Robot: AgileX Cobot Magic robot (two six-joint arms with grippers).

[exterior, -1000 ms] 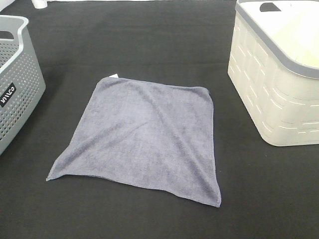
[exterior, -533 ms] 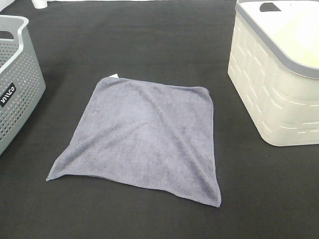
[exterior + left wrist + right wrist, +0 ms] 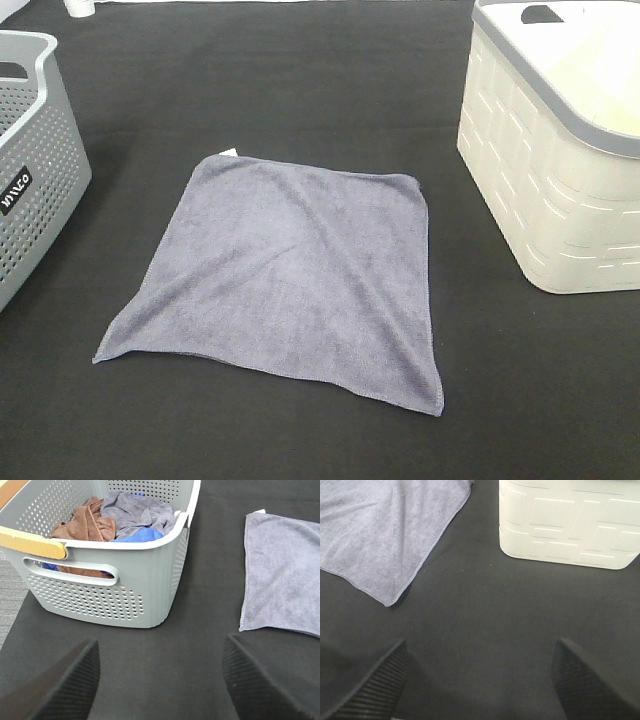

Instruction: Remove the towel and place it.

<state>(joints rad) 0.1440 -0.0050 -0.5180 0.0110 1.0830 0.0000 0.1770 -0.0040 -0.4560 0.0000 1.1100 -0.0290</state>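
- We count one towel [image 3: 285,275], spread flat on the black table [image 3: 300,80], and two baskets.
- The grey basket [image 3: 30,160] sits left of the towel, holding brown, grey and blue cloths [image 3: 120,517].
- The white basket [image 3: 550,150] sits right of the towel.
- Our left gripper [image 3: 160,680] and right gripper [image 3: 480,680] hang with jaws parted and empty, clear of the towel.

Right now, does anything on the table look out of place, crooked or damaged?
Nothing looks damaged or spilled. The towel lies spread flat on the black table, slightly askew, its near-left corner pulled out to a point. The grey basket holds crumpled cloths.
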